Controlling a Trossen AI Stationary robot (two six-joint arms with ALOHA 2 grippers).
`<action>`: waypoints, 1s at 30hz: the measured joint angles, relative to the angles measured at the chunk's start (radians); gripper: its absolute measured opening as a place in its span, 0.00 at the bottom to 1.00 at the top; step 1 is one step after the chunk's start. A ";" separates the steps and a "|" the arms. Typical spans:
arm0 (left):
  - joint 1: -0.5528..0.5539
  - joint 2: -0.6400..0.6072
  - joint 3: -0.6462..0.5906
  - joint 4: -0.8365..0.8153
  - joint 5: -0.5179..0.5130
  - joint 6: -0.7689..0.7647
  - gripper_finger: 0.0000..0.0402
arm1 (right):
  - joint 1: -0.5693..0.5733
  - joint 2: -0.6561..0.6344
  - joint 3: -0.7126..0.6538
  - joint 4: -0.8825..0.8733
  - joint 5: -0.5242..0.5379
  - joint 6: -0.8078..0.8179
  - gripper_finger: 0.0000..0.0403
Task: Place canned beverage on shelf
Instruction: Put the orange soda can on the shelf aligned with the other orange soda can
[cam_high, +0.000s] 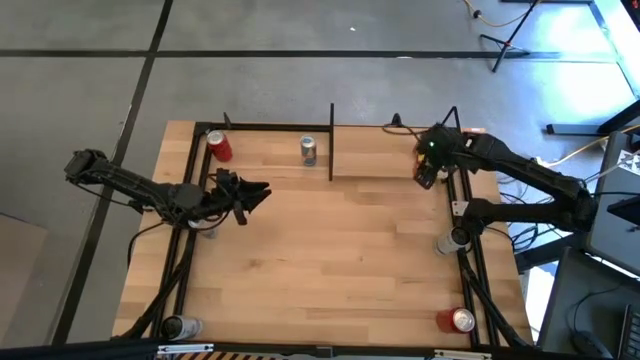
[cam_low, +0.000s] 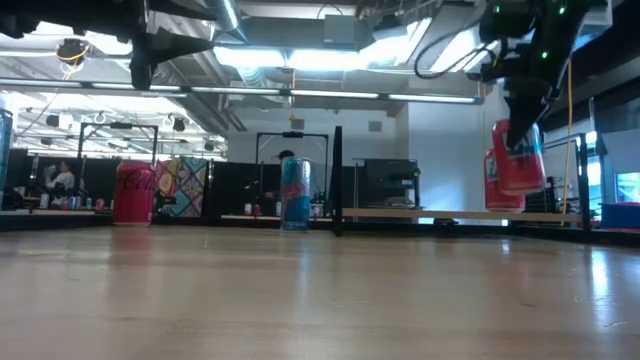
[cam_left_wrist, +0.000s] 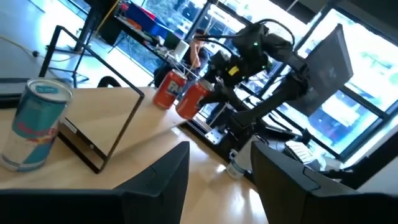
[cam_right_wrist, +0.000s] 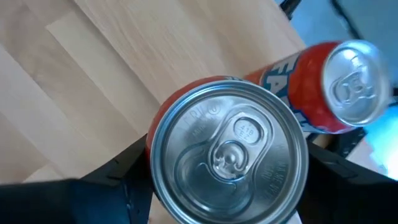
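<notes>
The right gripper (cam_high: 428, 168) hangs over the right end of the shelf (cam_high: 385, 168), its fingers (cam_right_wrist: 127, 180) closed against the sides of a red can (cam_right_wrist: 229, 152) that it holds upright, top toward the wrist camera. In the low view this red can (cam_low: 520, 158) hangs clear above the shelf board (cam_low: 450, 213), with the gripper (cam_low: 524, 118) coming down onto it from above. Just beside the held can, on the side away from the table's middle, stands a second red can (cam_right_wrist: 339, 87), upright; in the low view it shows partly behind the held one (cam_low: 493, 185), and whether the two touch cannot be told. The shelf's black upright post (cam_high: 331, 140) stands well off from the right gripper, toward the table's middle, and beyond that post a blue-and-silver can (cam_high: 308, 150) stands on the tabletop (cam_high: 330, 260), with a red cola can (cam_high: 219, 146) farther still, near the far left corner. The left gripper (cam_high: 252, 192) waits over the left part of the table, its fingers (cam_left_wrist: 163, 180) spread apart with nothing between them; the blue-and-silver can (cam_left_wrist: 36, 124) stands ahead of it and to one side. A red can (cam_high: 459, 320) and two silver ones (cam_high: 449, 241) (cam_high: 181, 326) stand along the tabletop's edges, well apart from both grippers
</notes>
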 joint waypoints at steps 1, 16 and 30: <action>0.002 0.000 0.000 0.003 -0.001 -0.005 0.41 | -0.027 0.000 -0.009 0.009 -0.022 -0.016 0.66; 0.004 0.000 0.000 0.022 0.000 -0.021 0.41 | -0.196 0.001 -0.087 0.102 -0.086 -0.152 0.66; 0.004 0.000 0.000 0.040 0.000 -0.017 0.41 | -0.196 0.003 -0.108 0.142 -0.052 -0.197 0.74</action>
